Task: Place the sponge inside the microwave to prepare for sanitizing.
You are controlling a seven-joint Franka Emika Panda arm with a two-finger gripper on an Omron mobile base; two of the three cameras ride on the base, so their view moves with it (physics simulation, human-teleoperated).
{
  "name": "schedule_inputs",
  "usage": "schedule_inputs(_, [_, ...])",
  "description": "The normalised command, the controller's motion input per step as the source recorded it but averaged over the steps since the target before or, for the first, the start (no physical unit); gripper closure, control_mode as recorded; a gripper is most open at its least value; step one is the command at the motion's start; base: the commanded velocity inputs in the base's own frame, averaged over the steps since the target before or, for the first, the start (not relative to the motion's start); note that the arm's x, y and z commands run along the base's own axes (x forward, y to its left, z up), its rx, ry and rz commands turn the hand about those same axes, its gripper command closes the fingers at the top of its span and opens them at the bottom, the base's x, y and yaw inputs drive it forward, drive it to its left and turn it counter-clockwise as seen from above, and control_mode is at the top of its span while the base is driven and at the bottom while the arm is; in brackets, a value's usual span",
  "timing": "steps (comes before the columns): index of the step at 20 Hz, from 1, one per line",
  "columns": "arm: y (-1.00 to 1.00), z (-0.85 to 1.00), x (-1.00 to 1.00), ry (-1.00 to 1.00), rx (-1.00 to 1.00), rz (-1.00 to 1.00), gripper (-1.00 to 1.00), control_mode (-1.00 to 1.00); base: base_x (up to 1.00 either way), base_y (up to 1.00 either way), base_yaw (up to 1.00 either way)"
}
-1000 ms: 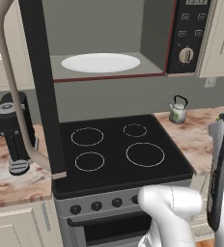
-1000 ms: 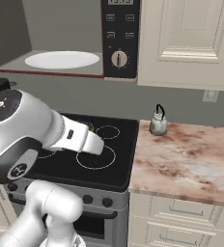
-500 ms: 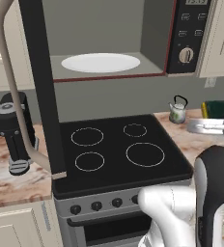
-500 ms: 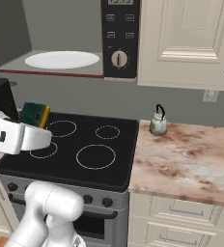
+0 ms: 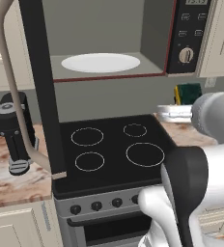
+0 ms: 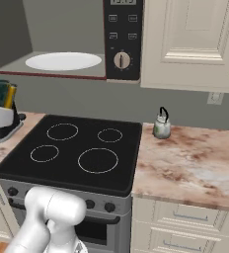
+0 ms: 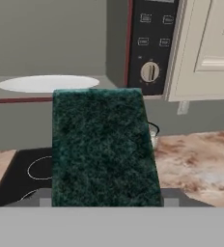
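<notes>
The sponge (image 7: 104, 147) is held clamped in the claw (image 5: 181, 110), jaws partly closed on it, raised above the stove (image 6: 82, 148). The microwave (image 6: 121, 44) is seen open, its white plate (image 5: 100, 62) bare, farther back and higher.

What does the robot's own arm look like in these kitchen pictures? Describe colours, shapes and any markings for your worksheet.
The arm is built of glossy white, rounded tubular segments joined by a dark charcoal joint band. Its base link is a smooth white cylinder with domed ends. No cables, labels or markings show on it.
</notes>
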Motion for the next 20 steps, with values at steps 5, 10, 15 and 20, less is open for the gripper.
schedule_inputs(5, [0.44, 0.49, 0.33, 0.01, 0.0, 0.11, 1.0, -1.0, 0.0, 0.0, 0.0])
schedule_inputs(10, [0.15, 0.18, 0.63, 0.02, 0.0, 0.17, 1.0, -1.0, 0.0, 0.0, 0.0])
schedule_inputs(15, [0.01, 0.0, 0.76, 0.0, 0.0, 0.19, 1.0, -1.0, 0.0, 0.0, 0.0])
schedule_inputs(20, [0.14, 0.0, 0.37, -0.02, -0.05, 0.02, 1.0, -1.0, 0.0, 0.0, 0.0])
